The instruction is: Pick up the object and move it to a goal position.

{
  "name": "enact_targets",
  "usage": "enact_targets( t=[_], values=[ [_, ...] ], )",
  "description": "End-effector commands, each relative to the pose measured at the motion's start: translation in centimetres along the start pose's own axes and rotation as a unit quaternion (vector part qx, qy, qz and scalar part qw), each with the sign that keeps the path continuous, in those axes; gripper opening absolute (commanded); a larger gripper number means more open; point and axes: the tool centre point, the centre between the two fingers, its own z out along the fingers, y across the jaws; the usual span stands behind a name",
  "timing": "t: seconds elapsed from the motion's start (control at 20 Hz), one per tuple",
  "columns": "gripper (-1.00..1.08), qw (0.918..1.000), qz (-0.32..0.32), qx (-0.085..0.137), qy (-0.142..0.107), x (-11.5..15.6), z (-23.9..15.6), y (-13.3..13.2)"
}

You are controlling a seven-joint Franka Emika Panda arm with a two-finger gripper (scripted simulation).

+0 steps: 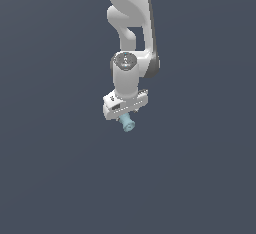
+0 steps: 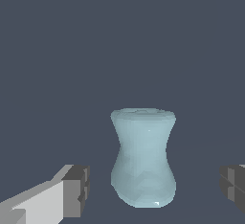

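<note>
In the exterior view, the white robot arm (image 1: 131,23) is cut off by the top edge of the frame, and the white gripper (image 1: 126,114) hides the far end of the small pale-blue flanged cylinder (image 1: 126,123), so contact cannot be confirmed there. In the wrist view, both grey-padded fingers (image 2: 75,192) are cut off by the lower frame corners.

Flat, even simulator light on both my views, dim slate-grey backdrop, no cast shadows. Soft sheen on my white arm (image 1: 131,33). Small glints on the pale-blue object (image 2: 143,157). Sharp throughout, no blur, no edge distortion.
</note>
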Motion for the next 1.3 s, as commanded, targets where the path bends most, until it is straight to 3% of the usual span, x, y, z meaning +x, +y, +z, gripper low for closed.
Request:
enact_targets(
  t=[0.0, 0.9, 0.95, 1.25],
  values=[
    [1.0, 1.0, 0.0, 0.0, 0.0, 0.0, 0.0, 0.0],
    [1.0, 1.0, -0.002, 0.0, 0.0, -0.1, 5.1, 0.0],
    [-1.0, 1.0, -0.002, 0.0, 0.0, -0.1, 5.1, 0.0],
    [-1.0, 1.0, -0.002, 0.0, 0.0, -0.1, 5.1, 0.0]
  ],
)
